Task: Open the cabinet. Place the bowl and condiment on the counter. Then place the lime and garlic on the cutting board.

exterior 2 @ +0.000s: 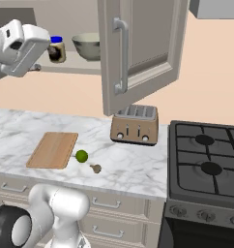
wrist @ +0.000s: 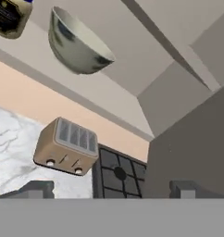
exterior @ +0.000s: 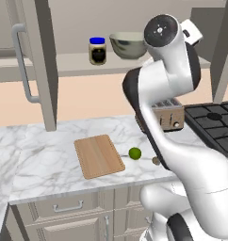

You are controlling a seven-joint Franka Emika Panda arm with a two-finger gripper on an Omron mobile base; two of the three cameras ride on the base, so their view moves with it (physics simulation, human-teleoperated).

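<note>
The cabinet stands open, its doors point(exterior 2: 138, 48) swung out. On its shelf the pale grey-green bowl point(exterior 2: 87, 46) sits to the right of the blue-lidded condiment jar point(exterior 2: 56, 49). My gripper point(wrist: 109, 190) is open and holds nothing. It hovers in front of the shelf, with the bowl point(wrist: 77, 44) and jar point(wrist: 9, 16) some way off. My hand point(exterior 2: 22, 43) hangs to the right of the jar. On the marble counter point(exterior: 50, 160) the cutting board point(exterior: 98, 156) lies bare. The lime point(exterior: 134, 153) and the garlic point(exterior: 156, 160) rest on the counter to its right.
A toaster point(exterior 2: 135, 125) stands on the counter under the right cabinet door. A black gas stove point(exterior 2: 206, 164) adjoins the counter on the right. The left cabinet door, with its long handle point(exterior: 24, 66), juts out over the counter. Drawers point(exterior: 69, 206) run below the counter edge.
</note>
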